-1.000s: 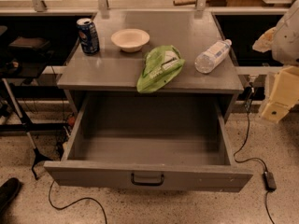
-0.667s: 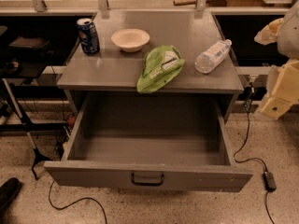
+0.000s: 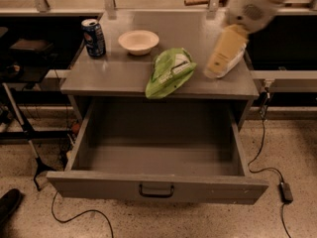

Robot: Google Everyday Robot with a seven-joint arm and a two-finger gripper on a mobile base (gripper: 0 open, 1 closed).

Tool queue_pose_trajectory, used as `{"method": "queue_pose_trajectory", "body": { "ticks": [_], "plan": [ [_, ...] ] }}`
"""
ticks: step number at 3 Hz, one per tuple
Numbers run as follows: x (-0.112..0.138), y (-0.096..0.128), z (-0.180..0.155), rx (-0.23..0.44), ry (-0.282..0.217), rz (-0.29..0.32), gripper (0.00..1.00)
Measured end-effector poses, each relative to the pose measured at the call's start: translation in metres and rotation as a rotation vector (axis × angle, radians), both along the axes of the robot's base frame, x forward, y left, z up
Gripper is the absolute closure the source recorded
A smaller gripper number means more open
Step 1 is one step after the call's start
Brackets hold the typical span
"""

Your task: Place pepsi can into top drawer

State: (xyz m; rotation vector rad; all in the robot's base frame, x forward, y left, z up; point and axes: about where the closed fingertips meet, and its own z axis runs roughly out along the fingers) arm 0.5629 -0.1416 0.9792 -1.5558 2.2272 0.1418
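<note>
The pepsi can (image 3: 93, 37) stands upright at the back left of the grey cabinet top (image 3: 119, 76). The top drawer (image 3: 157, 155) is pulled fully open below it and holds nothing; its dark handle (image 3: 156, 190) faces me. My gripper (image 3: 225, 53) hangs from the white arm (image 3: 257, 4) at the upper right, over the right side of the cabinet top, far from the can. It covers the water bottle, of which only a pale bit shows.
A white bowl (image 3: 138, 41) sits right of the can. A green chip bag (image 3: 170, 72) lies at the middle front of the top. Cables (image 3: 265, 152) and a power brick (image 3: 286, 192) lie on the floor at right. A dark stand (image 3: 25, 128) is at left.
My arm has swung in from the right edge of view to over the right side of the cabinet top, now covering the bottle. The can, bowl, bag and drawer have not moved.
</note>
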Motion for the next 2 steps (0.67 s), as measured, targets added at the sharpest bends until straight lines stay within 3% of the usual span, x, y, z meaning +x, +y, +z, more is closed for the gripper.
{"method": "queue_pose_trajectory", "body": {
  "ticks": [1, 2],
  "plan": [
    [0.08, 0.076, -0.029, 0.107, 0.08, -0.006, 0.0],
    [0.12, 0.136, -0.049, 0.14, 0.094, 0.048, 0.0]
  ]
}}
